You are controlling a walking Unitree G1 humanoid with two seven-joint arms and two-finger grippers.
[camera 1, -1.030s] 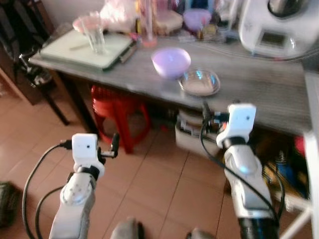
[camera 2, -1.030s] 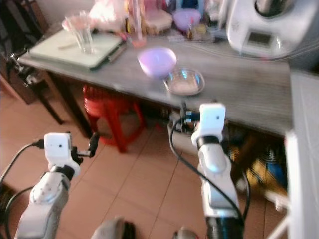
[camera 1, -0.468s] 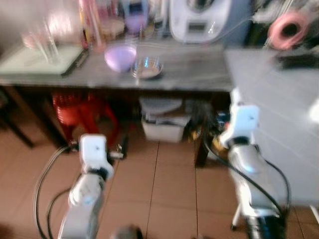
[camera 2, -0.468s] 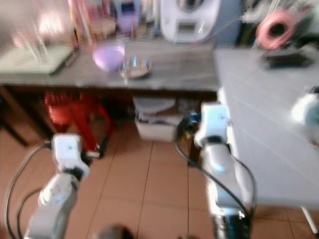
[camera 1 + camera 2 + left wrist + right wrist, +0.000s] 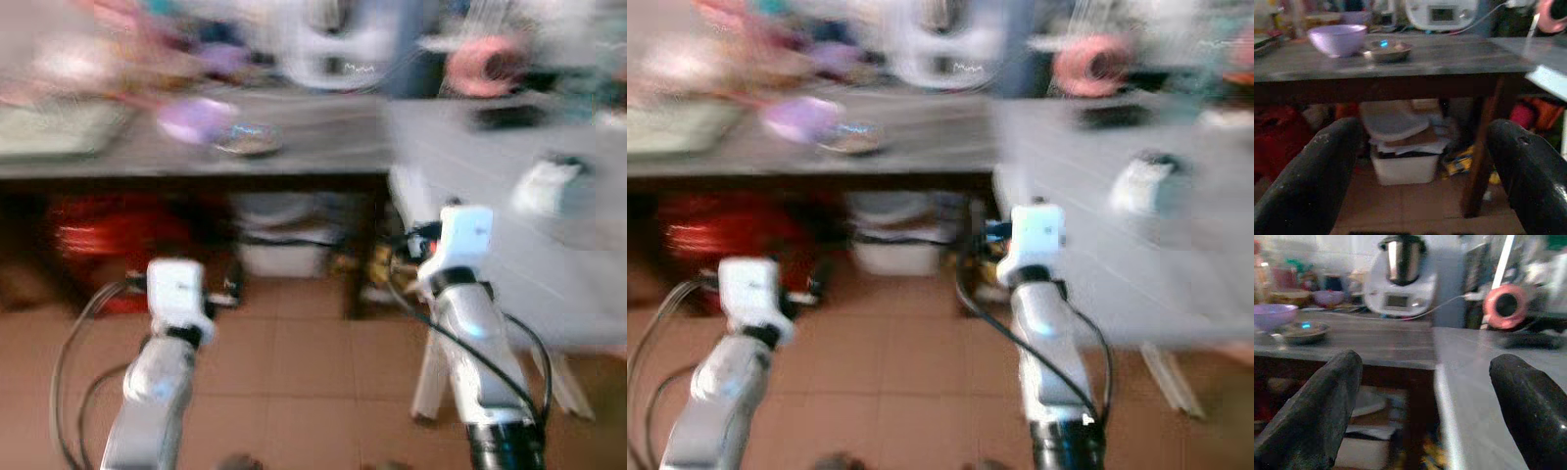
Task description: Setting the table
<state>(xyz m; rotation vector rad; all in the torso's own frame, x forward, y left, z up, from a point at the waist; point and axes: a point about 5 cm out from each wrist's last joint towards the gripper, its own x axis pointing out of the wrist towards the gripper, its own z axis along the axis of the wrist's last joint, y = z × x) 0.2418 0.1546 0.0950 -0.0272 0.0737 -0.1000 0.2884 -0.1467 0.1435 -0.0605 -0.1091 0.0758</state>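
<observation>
Head views heavily blurred, wrist views usable.

Lavender plastic bowl [image 5: 1337, 39] sits on the long grey wood-grain table [image 5: 1449, 54], toward its left part. Shallow round metal dish [image 5: 1387, 49] is just beside the bowl on its right, the two near or touching (can't tell which).

Left gripper [image 5: 1420, 171]: fingers spread wide, nothing between them. It's held low, just above tabletop level, pointed roughly level at the table's front edge. Bowl and dish are well ahead of it, well apart.

Right gripper [image 5: 1435, 396]: fingers also spread wide, empty. Roughly at table height; bowl [image 5: 1273, 315] and dish [image 5: 1305, 331] lie off to its left, well apart.

Other stuff:
- white kitchen machine with steel jug [image 5: 1400, 279] at the back of the table
- pink tape roll [image 5: 1506, 306] on the lighter grey surface [image 5: 1488, 382] butted against the table's right end
- white storage box with papers [image 5: 1400, 147] under the table
- red plastic stool [image 5: 93, 245] under the table, left side
- floor is terracotta tile [image 5: 313, 392]
</observation>
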